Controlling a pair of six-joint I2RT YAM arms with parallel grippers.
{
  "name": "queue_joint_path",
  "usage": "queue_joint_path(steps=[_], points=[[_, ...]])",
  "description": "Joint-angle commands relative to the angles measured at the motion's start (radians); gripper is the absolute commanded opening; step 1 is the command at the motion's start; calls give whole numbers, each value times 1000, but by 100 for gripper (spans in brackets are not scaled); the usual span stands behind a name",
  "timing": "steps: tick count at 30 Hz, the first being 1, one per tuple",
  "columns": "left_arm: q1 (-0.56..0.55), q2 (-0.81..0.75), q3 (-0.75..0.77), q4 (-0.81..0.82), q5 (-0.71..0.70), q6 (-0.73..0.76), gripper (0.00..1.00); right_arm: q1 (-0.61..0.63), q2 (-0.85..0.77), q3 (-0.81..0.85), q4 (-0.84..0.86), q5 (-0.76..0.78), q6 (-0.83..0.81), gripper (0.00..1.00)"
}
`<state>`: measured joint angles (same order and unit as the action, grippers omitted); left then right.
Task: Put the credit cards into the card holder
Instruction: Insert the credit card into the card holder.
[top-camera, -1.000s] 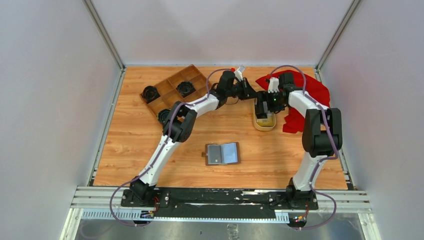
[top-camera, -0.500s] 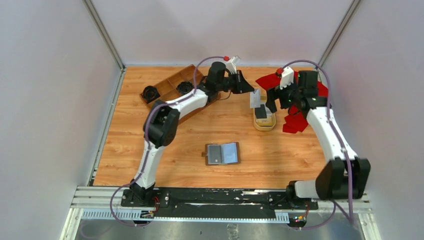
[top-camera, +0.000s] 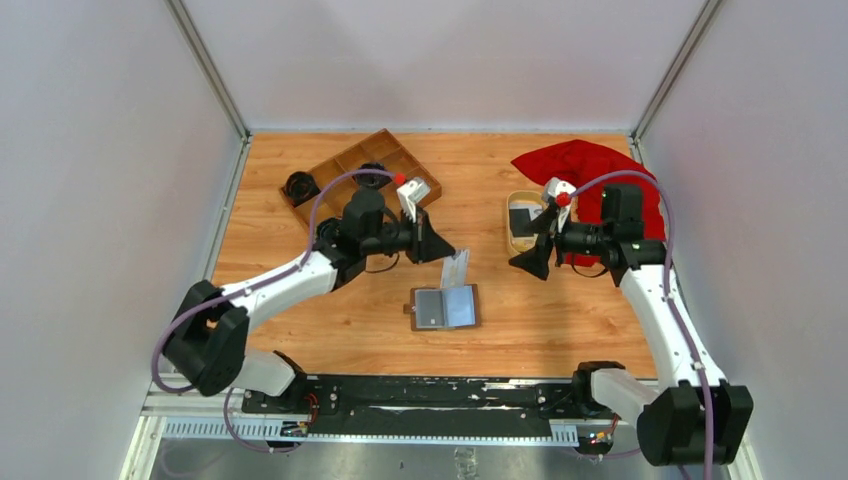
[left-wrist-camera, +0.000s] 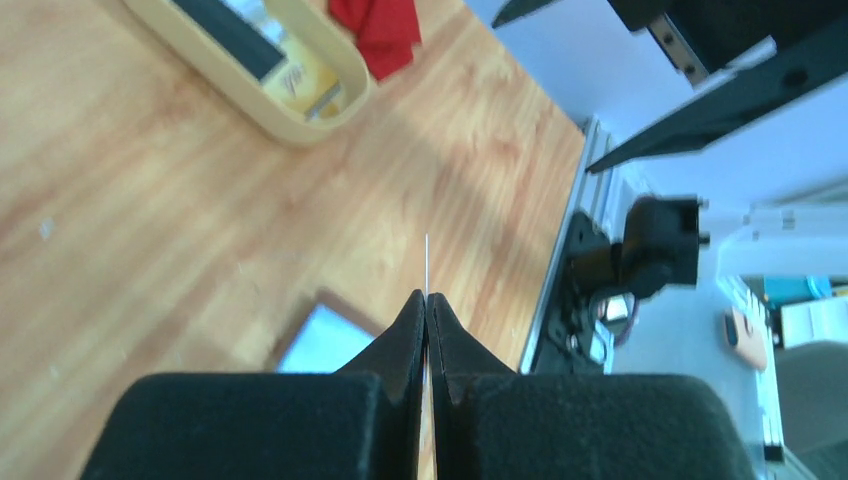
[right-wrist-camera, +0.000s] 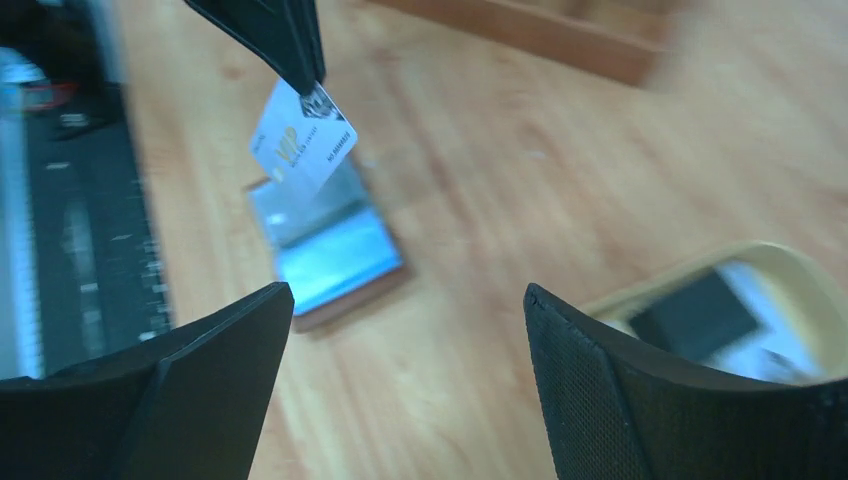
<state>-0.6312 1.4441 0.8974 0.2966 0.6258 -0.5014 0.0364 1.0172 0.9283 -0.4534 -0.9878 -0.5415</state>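
Note:
The brown card holder (top-camera: 445, 307) lies open at the table's near middle, its grey-blue pockets facing up; it also shows in the right wrist view (right-wrist-camera: 325, 250) and the left wrist view (left-wrist-camera: 325, 340). My left gripper (top-camera: 443, 254) is shut on a whitish credit card (top-camera: 455, 270), held on edge well above the table. The card shows in the right wrist view (right-wrist-camera: 300, 140) and as a thin line in the left wrist view (left-wrist-camera: 427, 262). My right gripper (top-camera: 527, 262) is open and empty, right of the holder. More credit cards (top-camera: 522, 216) lie in the yellow dish (top-camera: 512, 238).
A wooden compartment tray (top-camera: 350, 170) with black round parts stands at the back left. A red cloth (top-camera: 590, 165) lies at the back right beside the dish. The rail of the arm bases (top-camera: 440, 395) runs along the near edge.
My left gripper carried the whitish card from beside the dish up and toward the open holder. My right gripper drew back from the dish toward the near side and is open.

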Motion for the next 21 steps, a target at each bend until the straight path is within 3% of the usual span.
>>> queue_joint_path(steps=[1,7,10,16,21], points=[[-26,-158,-178,63,-26,50,0,32,51,-61,-23,-387,1,89],[-27,-205,-372,378,-25,-72,0,162,171,-91,5,-420,48,85],[-27,-143,-423,590,12,-178,0,217,204,-92,37,-393,86,83],[-27,9,-519,1059,25,-388,0,240,262,-136,265,-371,371,73],[-28,119,-521,1212,32,-474,0,269,308,-133,305,-333,451,69]])
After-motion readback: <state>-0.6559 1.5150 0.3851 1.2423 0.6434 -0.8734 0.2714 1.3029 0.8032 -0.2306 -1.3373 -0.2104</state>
